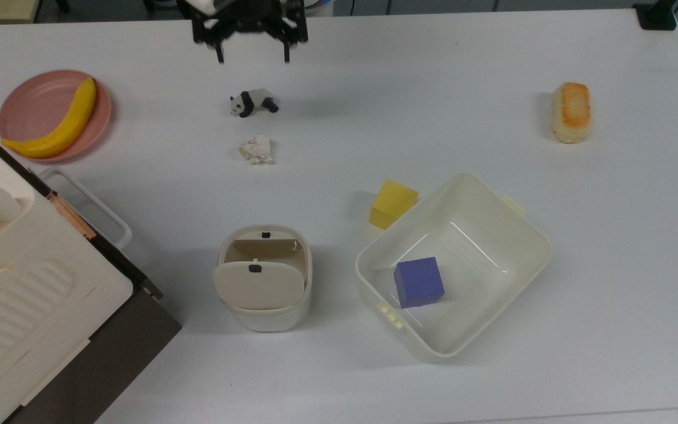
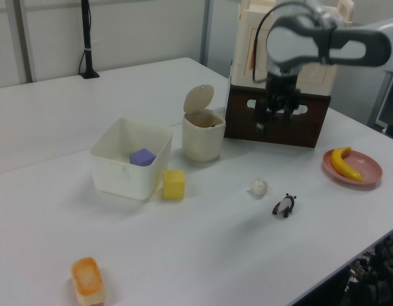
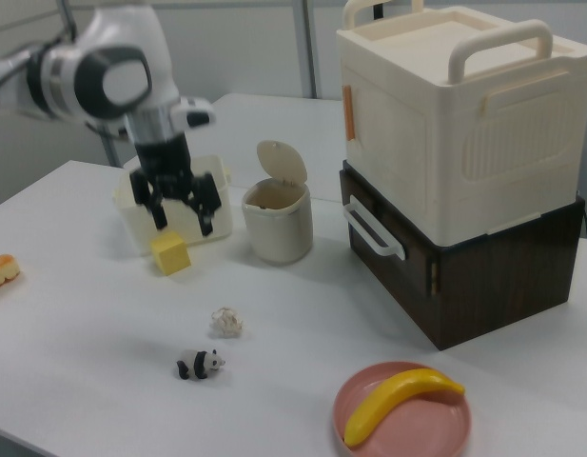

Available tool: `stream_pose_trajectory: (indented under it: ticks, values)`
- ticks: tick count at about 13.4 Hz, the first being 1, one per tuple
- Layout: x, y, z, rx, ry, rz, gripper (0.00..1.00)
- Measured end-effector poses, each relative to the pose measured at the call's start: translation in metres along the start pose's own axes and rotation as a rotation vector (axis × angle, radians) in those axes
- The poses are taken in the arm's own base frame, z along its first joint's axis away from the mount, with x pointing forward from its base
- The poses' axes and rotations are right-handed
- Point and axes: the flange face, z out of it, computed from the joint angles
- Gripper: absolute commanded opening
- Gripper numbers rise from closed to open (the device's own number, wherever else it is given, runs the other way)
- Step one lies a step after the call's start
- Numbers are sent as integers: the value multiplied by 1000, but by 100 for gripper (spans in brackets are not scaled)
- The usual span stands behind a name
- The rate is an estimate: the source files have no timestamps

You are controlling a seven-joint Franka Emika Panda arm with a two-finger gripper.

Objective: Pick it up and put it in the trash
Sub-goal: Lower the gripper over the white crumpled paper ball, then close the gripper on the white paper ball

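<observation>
The trash (image 1: 264,277) stands flap-up; the tub (image 1: 454,265) holds a purple cube (image 1: 418,282); the gripper (image 1: 253,58) hangs with fingers spread.

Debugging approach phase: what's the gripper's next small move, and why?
Probably shift over the crumpled paper wad and descend. The gripper is open, empty and hangs above the table beyond the toy panda; the wad lies untouched, and the trash bin has its lid up.
</observation>
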Motion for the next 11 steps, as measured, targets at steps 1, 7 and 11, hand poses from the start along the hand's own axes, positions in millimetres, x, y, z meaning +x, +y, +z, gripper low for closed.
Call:
stream_pose_trajectory:
  ticks: [1,7,11]
  values:
    - [0,-4,17,1,-6,-8,100]
    - [23,-19,135,4,-70,-36,100]
    - [43,-23,197,3,-73,-44,82]
